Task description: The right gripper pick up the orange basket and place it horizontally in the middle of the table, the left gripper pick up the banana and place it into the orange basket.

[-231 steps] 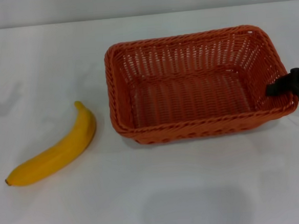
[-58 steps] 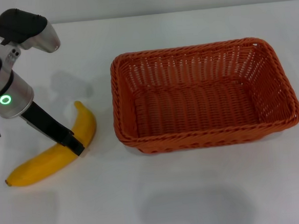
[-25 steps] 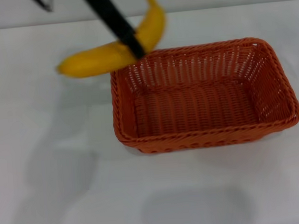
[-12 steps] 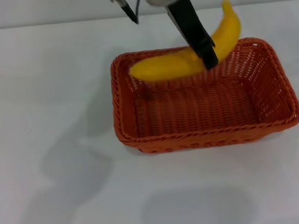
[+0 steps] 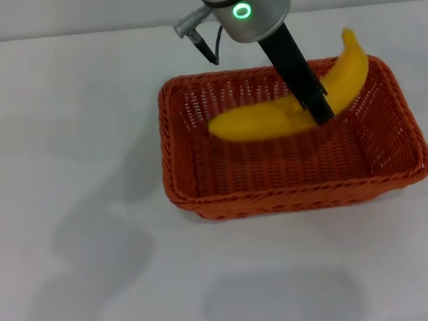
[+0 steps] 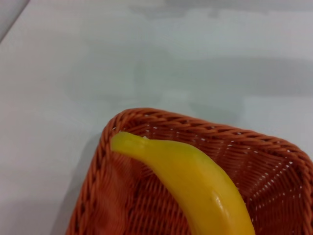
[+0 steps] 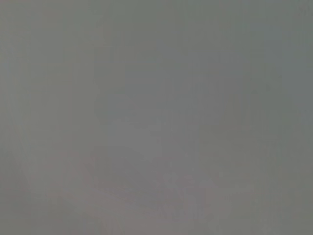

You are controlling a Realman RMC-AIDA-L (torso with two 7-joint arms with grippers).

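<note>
The left tool (image 5: 320, 105) is squeezing the banana (image 5: 291, 111) near its middle and holding it over the inside of the basket (image 5: 177, 156). The banana is hanging well above the basket floor, toward the far wall. Its thin stem end is poking up past the far right rim, and its fat end is pointing toward the left side. I cannot tell if it is touching the weave yet.

To do this step well, the tool should be going down slowly until the banana is lying flat on the basket floor. It helps to tip the stem end down first, so it is not catching on the rim. Only then should the tool be letting go, so the banana is not dropping or bouncing out. After that, lifting straight up should be keeping the basket from getting bumped.

The basket is sitting with its long side across, near the middle of the surface (image 5: 95, 249). The surface is white and plain, with soft grey shadows on it. A pale wall is running along the back. The right tool is not showing anywhere, and its camera is showing only grey.
</note>
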